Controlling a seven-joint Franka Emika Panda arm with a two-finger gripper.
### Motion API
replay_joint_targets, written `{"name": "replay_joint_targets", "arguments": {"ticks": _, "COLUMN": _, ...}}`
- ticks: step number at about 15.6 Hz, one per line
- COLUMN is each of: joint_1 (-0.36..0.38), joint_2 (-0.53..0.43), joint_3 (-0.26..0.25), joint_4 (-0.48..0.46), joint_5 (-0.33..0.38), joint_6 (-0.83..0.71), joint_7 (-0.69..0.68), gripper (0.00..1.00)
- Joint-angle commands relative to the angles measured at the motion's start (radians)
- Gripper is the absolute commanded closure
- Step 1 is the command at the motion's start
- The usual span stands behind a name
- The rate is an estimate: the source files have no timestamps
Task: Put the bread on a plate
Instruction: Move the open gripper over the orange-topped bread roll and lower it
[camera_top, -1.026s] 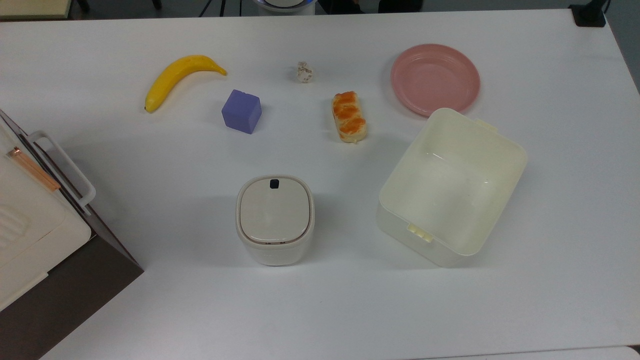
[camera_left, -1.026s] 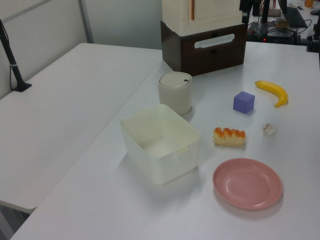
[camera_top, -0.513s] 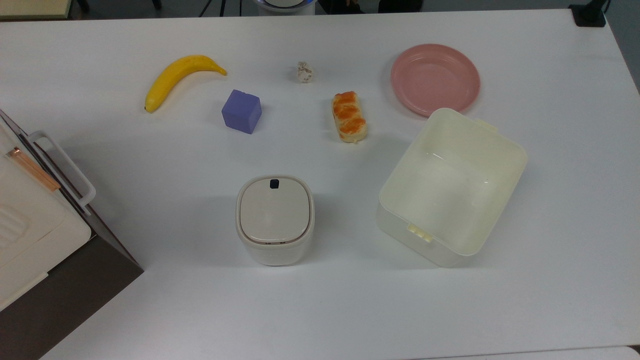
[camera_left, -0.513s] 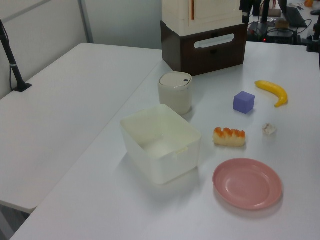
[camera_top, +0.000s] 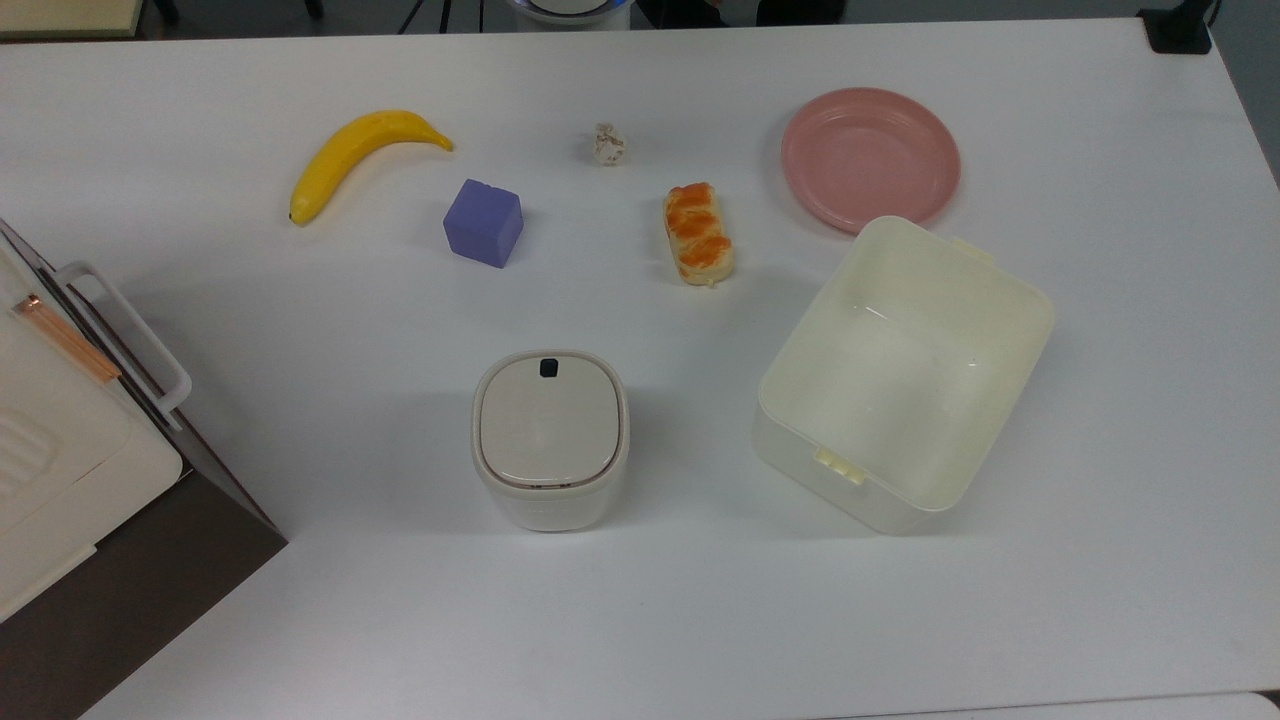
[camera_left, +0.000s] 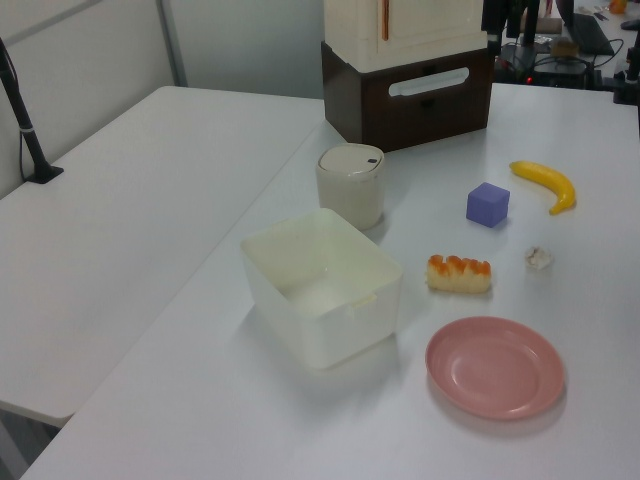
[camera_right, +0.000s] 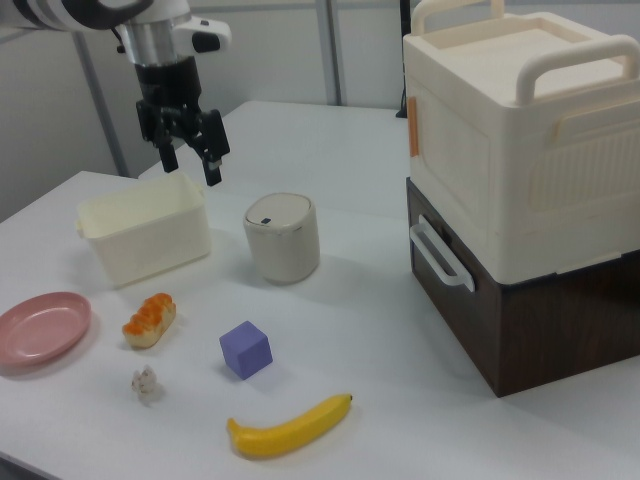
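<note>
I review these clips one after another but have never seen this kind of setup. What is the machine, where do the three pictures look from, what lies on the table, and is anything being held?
The machine is a single robot arm ending in a two-finger gripper. In the right view it hangs in the air above the table with its fingers apart, holding nothing.

The top view looks straight down on the white table. The left view and the right view look across it from opposite sides.

On the table lie the bread, a small braided bun, and near it a pink plate with nothing on it, so the job has not started. Also there: a cream tub with no lid, a small lidded bin, a purple cube, a banana, a tiny whitish lump, and a cream box stacked on a brown cabinet.
</note>
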Motion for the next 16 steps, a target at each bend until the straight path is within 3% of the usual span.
{"name": "replay_joint_targets", "arguments": {"ticks": 1, "joint_1": 0.059, "joint_2": -0.014, "joint_3": -0.012, "joint_4": -0.069, "joint_5": -0.038, "joint_6": -0.006, "joint_7": -0.025, "gripper": 0.0}}
{"name": "replay_joint_targets", "arguments": {"ticks": 7, "joint_1": 0.124, "joint_2": -0.009, "joint_3": -0.012, "joint_4": -0.207, "joint_5": -0.113, "joint_6": 0.095, "joint_7": -0.082, "gripper": 0.0}}
{"name": "replay_joint_targets", "arguments": {"ticks": 11, "joint_1": 0.14, "joint_2": 0.017, "joint_3": -0.012, "joint_4": -0.234, "joint_5": -0.124, "joint_6": 0.124, "joint_7": -0.125, "gripper": 0.0}}
{"name": "replay_joint_targets", "arguments": {"ticks": 16, "joint_1": 0.216, "joint_2": 0.029, "joint_3": -0.01, "joint_4": -0.293, "joint_5": -0.127, "joint_6": 0.213, "joint_7": -0.121, "gripper": 0.0}}
